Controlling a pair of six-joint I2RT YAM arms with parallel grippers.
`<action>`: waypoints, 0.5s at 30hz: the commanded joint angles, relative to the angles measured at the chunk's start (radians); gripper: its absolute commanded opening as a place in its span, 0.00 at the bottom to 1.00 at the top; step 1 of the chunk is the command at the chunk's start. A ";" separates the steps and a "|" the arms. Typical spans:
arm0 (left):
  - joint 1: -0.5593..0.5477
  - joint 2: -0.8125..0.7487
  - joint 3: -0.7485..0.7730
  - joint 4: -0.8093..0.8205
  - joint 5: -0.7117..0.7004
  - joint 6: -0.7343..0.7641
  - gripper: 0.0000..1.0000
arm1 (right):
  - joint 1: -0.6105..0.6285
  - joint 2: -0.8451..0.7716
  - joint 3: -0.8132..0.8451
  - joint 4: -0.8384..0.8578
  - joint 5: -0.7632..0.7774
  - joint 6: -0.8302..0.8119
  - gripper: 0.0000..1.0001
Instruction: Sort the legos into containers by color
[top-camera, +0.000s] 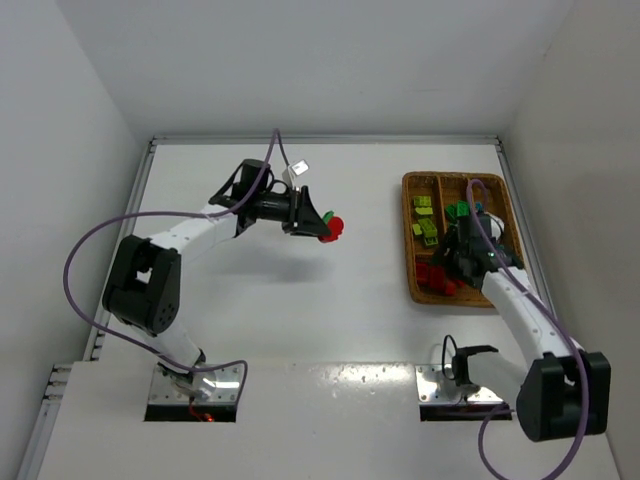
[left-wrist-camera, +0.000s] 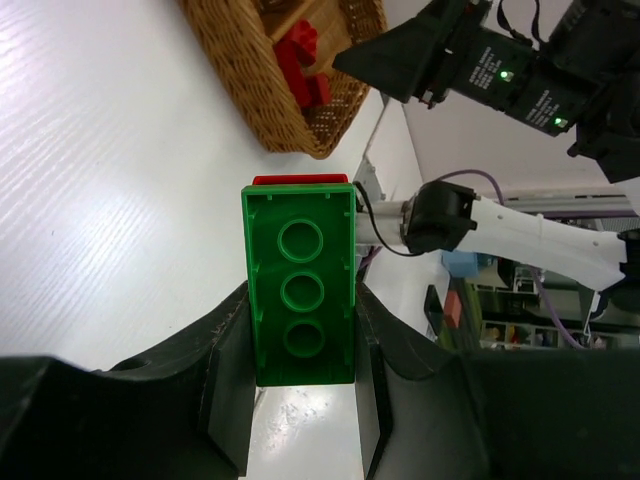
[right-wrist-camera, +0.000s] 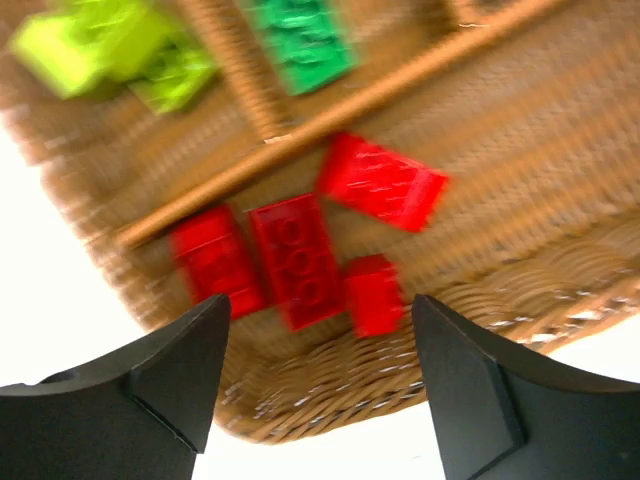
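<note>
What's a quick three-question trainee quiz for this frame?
1. True or false: the left gripper is shut on a green brick with a red brick attached.
2. Which colour lies in the wicker tray right under the right gripper? A lime, B red, C blue.
3. Fill in: the right gripper is ___.
Key: 1 true; 2 B, the red bricks; 3 open.

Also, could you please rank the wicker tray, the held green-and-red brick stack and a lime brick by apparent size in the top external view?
1. wicker tray.
2. green-and-red brick stack.
3. lime brick; the held stack may sit nearer the camera.
</note>
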 joint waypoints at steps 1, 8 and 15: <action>-0.005 0.002 0.039 0.033 0.069 0.001 0.00 | 0.012 -0.123 0.024 0.145 -0.327 -0.096 0.72; -0.014 -0.011 0.039 0.102 0.187 0.019 0.00 | 0.070 -0.023 -0.007 0.689 -1.195 0.005 0.84; -0.032 -0.045 0.039 0.102 0.212 0.039 0.00 | 0.199 0.151 0.118 0.854 -1.252 0.045 0.86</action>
